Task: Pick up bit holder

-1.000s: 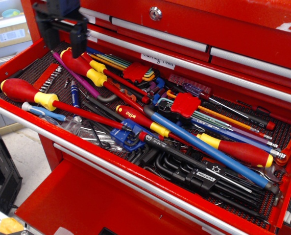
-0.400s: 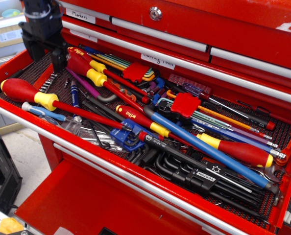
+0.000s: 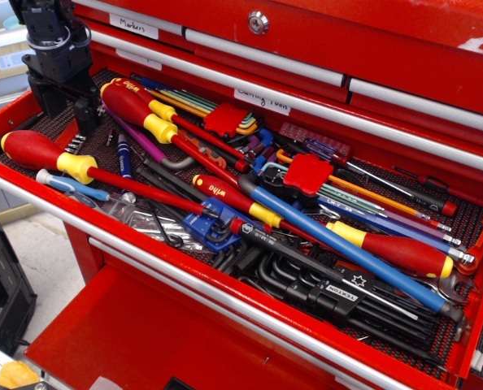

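Observation:
The bit holder (image 3: 73,145) lies on the black mat at the left rear of the open red drawer. Only its lower end with a few silver bits shows; the rest is hidden behind my gripper. My black gripper (image 3: 65,114) stands right above it, open, with one finger (image 3: 85,118) on the holder's right side and the other on its left. It holds nothing. I cannot tell whether the fingertips touch the mat.
A big red-and-yellow screwdriver (image 3: 42,153) lies just in front of the holder, and another (image 3: 132,101) lies to its right. A red hex key block (image 3: 225,119), a blue-shafted screwdriver (image 3: 339,248) and a black key set (image 3: 331,284) fill the drawer. The drawer's front rail (image 3: 184,276) is close below.
My gripper has moved left and down, from over the screwdriver handles to above the bit holder, and now covers most of it. The tools have not moved.

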{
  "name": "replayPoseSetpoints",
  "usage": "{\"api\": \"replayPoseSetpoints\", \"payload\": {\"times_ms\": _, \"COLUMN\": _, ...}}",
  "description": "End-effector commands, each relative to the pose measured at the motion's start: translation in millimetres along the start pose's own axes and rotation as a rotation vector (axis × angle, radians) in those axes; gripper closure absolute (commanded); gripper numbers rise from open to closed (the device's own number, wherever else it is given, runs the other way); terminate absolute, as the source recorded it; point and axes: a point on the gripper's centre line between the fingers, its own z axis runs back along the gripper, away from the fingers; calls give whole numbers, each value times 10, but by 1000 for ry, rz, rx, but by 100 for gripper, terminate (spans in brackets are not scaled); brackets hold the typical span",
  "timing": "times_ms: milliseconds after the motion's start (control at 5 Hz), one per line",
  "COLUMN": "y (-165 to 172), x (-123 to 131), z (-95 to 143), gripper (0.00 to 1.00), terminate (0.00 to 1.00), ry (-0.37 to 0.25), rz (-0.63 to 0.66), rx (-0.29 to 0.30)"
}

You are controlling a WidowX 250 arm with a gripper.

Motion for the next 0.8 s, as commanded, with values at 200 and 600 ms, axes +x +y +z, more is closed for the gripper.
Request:
{"api": "replayPoseSetpoints", "payload": {"times_ms": 200, "y": 205, "x": 98, "z": -20, "gripper": 0, "terminate": 0, "ry": -37, "rz": -54, "rx": 32}}
{"api": "replayPoseSetpoints", "payload": {"times_ms": 600, "y": 192, "x": 95, "z": -246, "gripper": 100, "terminate": 0, "ry": -63, "rz": -8, "rx": -27}}
